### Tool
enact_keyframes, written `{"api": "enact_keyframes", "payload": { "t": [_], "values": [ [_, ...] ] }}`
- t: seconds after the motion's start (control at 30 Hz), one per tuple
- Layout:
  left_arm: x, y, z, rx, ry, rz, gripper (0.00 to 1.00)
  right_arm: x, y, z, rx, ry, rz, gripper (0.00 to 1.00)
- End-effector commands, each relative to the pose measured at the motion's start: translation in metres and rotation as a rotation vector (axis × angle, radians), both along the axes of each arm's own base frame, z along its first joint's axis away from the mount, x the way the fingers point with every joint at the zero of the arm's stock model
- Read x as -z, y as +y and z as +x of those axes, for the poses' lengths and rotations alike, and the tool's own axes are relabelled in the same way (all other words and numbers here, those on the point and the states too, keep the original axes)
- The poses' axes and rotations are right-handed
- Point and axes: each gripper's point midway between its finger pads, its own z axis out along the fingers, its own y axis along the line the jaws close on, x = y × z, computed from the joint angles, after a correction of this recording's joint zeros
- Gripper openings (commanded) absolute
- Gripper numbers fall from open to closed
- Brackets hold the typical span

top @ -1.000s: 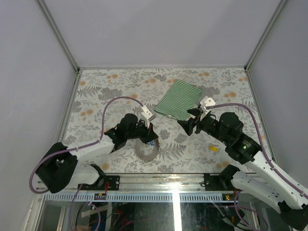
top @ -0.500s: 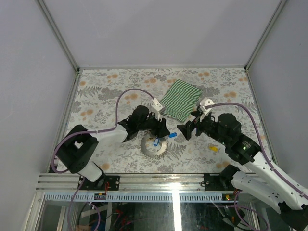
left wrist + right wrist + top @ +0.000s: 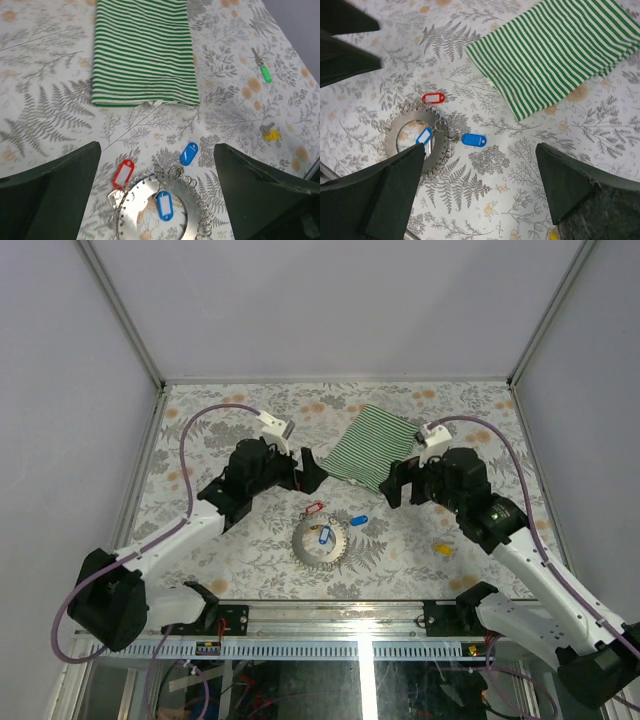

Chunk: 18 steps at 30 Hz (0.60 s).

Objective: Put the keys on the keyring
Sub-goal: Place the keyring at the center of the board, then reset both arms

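The keyring (image 3: 305, 548) is a flat silvery disc edged with small wire loops, lying on the floral table. A blue key (image 3: 324, 536) lies over its centre hole, hanging from one loop. A red key (image 3: 313, 508) rests at its far rim, and a second blue key (image 3: 358, 521) lies just right of it. A yellow key (image 3: 443, 550) lies apart at the right. My left gripper (image 3: 308, 470) hovers open beyond the ring, my right gripper (image 3: 393, 487) open to its right. The left wrist view shows the keyring (image 3: 134, 209) and red key (image 3: 123, 173) between the open fingers (image 3: 60, 175).
A green-and-white striped cloth (image 3: 372, 445) lies at the back, between the two grippers. A green-tagged key (image 3: 265, 73) lies to the right of the cloth, seen only from the left wrist. Metal frame rails border the table on every side.
My left gripper has opened and drawn back up and left off the keyring, uncovering it and the tags. My right gripper has opened fully and pulled back a little.
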Motion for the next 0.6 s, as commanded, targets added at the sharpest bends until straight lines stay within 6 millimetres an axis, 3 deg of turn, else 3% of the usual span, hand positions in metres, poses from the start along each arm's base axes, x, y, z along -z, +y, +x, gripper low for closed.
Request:
{"api": "enact_keyframes", "payload": {
  "t": [0.0, 0.13, 0.33, 0.4, 0.57],
  "values": [
    [-0.018, 0.047, 0.007, -0.225, 0.018, 0.098, 1.0, -0.033, -0.002, 0.011, 0.01, 0.038, 0.196, 0.99],
    [-0.045, 0.087, -0.001, -0.338, -0.034, 0.044, 1.0, -0.051, -0.021, 0.012, 0.072, 0.003, 0.27, 0.99],
    [-0.085, 0.132, -0.028, -0.495, -0.166, -0.019, 1.0, -0.066, -0.063, 0.003, 0.242, -0.117, 0.214, 0.99],
    [-0.091, 0.146, -0.036, -0.541, -0.189, -0.015, 1.0, -0.073, -0.072, -0.004, 0.256, -0.191, 0.202, 0.99],
    [-0.091, 0.171, -0.057, -0.612, -0.22, 0.002, 1.0, -0.062, -0.095, -0.019, 0.329, -0.262, 0.179, 0.99]
  ]
}}
